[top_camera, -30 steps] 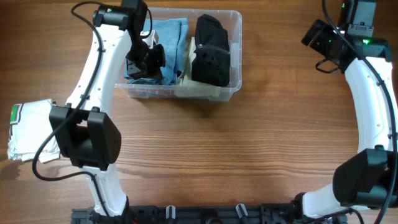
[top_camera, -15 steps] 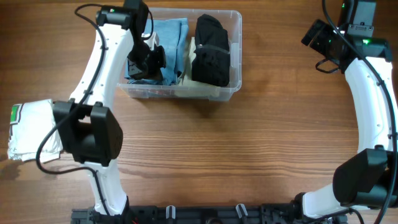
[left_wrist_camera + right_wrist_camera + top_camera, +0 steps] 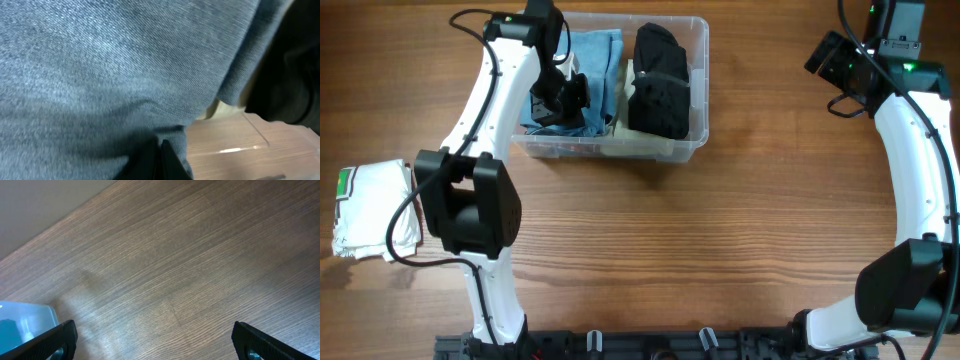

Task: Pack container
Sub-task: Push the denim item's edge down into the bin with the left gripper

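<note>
Overhead, the left fingers (image 3: 563, 96) sit pinched shut on blue denim (image 3: 598, 55) inside the container (image 3: 620, 150). Right fingers (image 3: 56, 341) gape wide above the counter (image 3: 175, 280).

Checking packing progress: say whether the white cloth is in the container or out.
Out. The white cloth lies on the table, apart from the container.

Two white-and-black arms.
White shells of the left arm (image 3: 490, 100) and right arm (image 3: 920, 160) meet bulky black joint housings (image 3: 470, 215) above the black base rail (image 3: 650, 345); thin black cables (image 3: 395, 235) loop alongside, small green lights (image 3: 910, 67) glow farthest from it.
</note>
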Motion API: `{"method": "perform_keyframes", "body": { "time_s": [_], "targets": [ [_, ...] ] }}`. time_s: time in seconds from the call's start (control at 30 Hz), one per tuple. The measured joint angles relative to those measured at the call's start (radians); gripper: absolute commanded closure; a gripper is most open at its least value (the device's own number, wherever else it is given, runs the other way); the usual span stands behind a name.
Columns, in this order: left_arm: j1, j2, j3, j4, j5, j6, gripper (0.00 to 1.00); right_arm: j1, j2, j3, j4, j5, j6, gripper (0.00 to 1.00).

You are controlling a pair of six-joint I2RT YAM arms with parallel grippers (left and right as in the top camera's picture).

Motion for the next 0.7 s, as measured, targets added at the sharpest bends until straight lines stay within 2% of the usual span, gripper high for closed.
{"method": "perform_keyframes", "body": {
  "time_s": [0.57,0.7],
  "targets": [
    [0.002,0.032,0.001,0.033,0.000,-0.024,0.96,0.000,0.000,0.000,0.000,-0.001,0.000,0.00],
    [0.018,0.032,0.059,0.030,0.000,-0.025,0.96,0.000,0.000,0.000,0.000,0.000,0.000,0.00]
  ]
}}
